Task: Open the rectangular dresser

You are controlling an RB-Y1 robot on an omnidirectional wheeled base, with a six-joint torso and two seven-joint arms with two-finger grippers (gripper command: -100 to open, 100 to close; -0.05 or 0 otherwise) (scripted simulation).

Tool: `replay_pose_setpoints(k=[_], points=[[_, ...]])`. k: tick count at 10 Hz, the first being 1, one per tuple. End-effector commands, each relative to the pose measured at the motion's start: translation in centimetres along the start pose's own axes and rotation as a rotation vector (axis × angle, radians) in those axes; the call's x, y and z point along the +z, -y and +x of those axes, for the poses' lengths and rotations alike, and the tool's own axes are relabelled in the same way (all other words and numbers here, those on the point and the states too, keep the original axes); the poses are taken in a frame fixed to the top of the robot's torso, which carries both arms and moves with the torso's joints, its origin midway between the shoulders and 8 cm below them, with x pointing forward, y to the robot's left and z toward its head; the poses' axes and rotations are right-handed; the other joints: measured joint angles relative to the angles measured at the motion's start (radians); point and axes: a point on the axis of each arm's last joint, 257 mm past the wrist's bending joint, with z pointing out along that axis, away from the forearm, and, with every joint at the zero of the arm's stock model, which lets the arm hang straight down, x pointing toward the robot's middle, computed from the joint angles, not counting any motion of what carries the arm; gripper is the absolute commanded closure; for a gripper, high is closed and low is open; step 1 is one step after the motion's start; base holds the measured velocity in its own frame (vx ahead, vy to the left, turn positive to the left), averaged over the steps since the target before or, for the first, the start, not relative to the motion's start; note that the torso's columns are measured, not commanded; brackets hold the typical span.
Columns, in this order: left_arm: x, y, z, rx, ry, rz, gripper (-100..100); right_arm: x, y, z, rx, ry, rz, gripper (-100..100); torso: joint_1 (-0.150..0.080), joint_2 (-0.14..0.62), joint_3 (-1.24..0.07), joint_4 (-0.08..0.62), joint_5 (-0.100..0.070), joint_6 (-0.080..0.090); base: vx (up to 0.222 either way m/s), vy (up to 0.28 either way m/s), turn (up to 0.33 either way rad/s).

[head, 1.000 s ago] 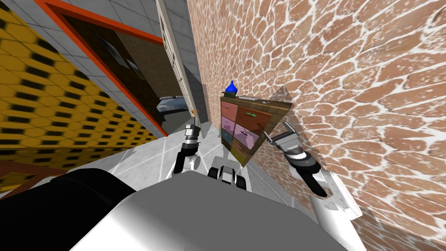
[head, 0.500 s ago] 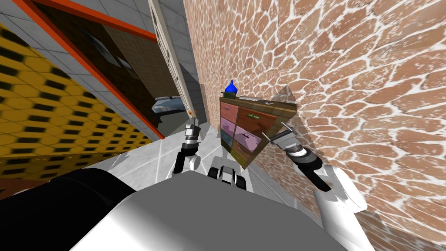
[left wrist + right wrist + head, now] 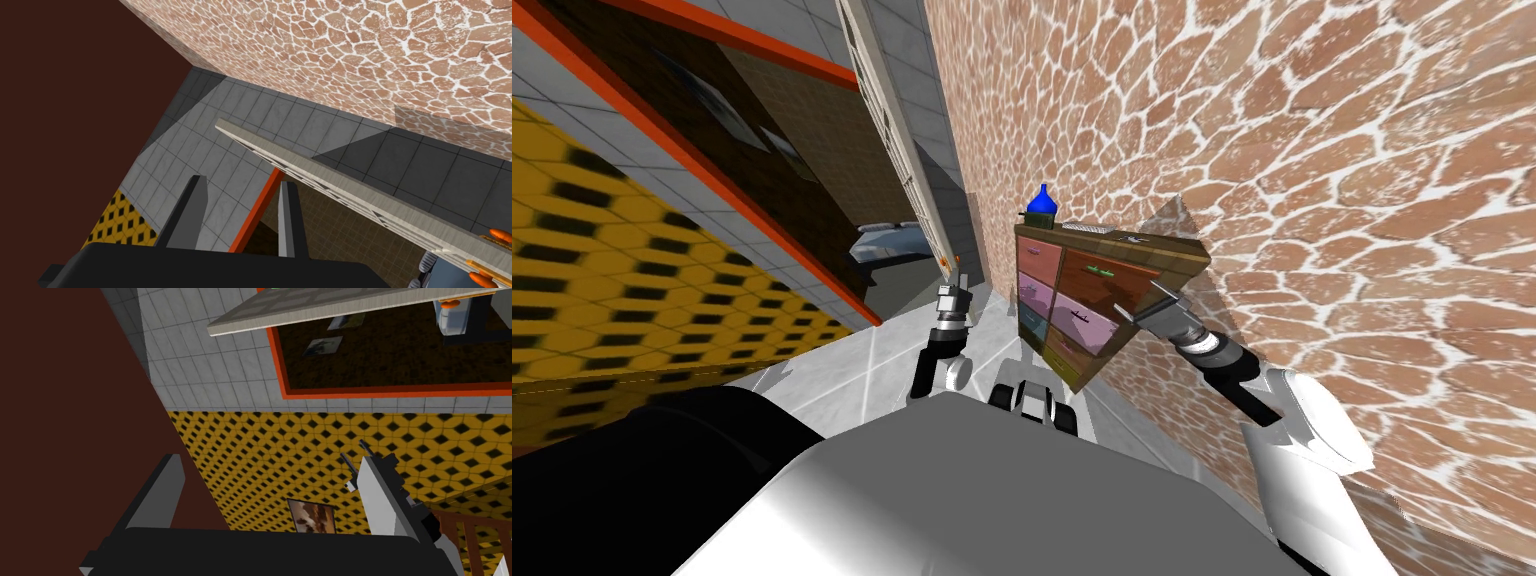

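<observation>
Reach step. Right gripper (image 3: 1140,300) released, empty, at dresser's (image 3: 1072,300) 3 o'clock edge. Next, likely: shift to green handle (image 3: 1102,268), clench.

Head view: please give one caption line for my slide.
Right end effector at the dresser's front edge, left end effector near the door, blue vase on top.
</observation>
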Motion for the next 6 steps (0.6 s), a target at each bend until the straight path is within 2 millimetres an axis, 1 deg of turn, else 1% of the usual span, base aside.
replay_pose_setpoints(k=[1, 6], points=[[0.0, 0.0, 0.0, 0.0, 0.0, 0.0, 0, -0.2, -0.3, 0.9, -0.099, 0.002, -0.058, -100, -0.001, 0.001, 0.001, 0.0, 0.0, 0.0, 0.056, 0.042, -0.035], [0.0, 0.0, 0.0, 0.0, 0.0, 0.0, 0, -1.5, -0.3, 3.4, -0.336, 0.007, -0.219, -100, 0.0, 0.001, 0.0, 0.0, 0.0, 0.0, 0.08, 0.074, -0.066]])
